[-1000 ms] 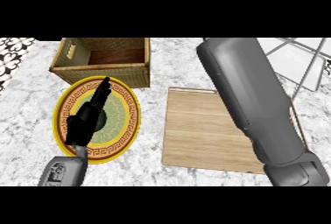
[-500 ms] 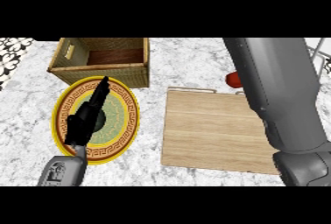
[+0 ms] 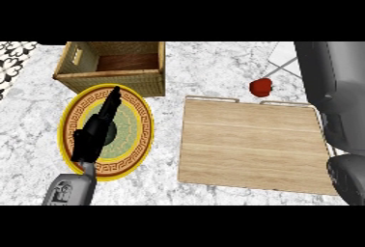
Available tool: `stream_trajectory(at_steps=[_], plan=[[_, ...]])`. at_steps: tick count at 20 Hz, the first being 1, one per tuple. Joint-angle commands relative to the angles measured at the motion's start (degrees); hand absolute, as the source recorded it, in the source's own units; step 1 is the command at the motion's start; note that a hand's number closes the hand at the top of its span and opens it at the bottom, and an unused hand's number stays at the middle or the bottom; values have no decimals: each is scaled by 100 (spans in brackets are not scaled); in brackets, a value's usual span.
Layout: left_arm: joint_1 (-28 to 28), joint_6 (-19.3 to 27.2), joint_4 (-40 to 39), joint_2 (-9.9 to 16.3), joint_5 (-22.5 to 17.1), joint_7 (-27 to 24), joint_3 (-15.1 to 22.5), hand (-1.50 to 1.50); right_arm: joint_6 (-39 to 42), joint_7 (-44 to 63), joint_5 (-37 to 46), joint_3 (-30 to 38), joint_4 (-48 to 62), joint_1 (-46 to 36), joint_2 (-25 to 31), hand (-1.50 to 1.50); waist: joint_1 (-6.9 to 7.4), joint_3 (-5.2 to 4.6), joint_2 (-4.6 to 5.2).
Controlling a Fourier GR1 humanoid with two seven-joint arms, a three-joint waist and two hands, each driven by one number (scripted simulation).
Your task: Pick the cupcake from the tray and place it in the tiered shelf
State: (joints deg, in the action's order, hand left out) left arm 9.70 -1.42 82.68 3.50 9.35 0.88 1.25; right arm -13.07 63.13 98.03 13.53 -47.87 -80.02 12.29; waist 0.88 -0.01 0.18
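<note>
Head view, flat wooden tray, small red, perhaps cupcake-like lump beyond it, left hand fingers straight over round patterned plate.

one tray, one plate, one basket, one cupcake.

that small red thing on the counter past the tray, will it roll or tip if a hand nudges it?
The red item looks small and rounded, so it probably shifts or rolls easily. It sits on smooth marble counter, so likely little grip. It seems light for its size; a sideways nudge may tip it. Finer shape can't be made out.
</note>
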Motion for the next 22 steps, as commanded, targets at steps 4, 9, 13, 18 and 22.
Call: stream_trajectory(at_steps=[4, 9, 13, 18, 22], plan=[[4, 40, 36, -50, 65, -81, 59, 0, -520, 212, 190, 206, 610, 61, 376, 150, 26, -2, 20], [102, -69, 33, 20, 7, 134, 15, 0, -422, -134, 394, 140, 886, 140, 641, 150, 20, -2, 18], [89, -81, 232, -70, -60, 273, 64, 0, -1415, -514, 339, 227, 1472, 368, 677, 150, 95, 0, 45], [201, 125, 241, -72, 167, 342, 94, 0, -2412, -508, -159, 674, 860, 450, 725, 150, 67, 16, 31], [142, -56, 70, 29, -34, 138, -63, 0, -2975, -903, -455, 753, 905, 735, 608, 150, 18, 3, 20]])
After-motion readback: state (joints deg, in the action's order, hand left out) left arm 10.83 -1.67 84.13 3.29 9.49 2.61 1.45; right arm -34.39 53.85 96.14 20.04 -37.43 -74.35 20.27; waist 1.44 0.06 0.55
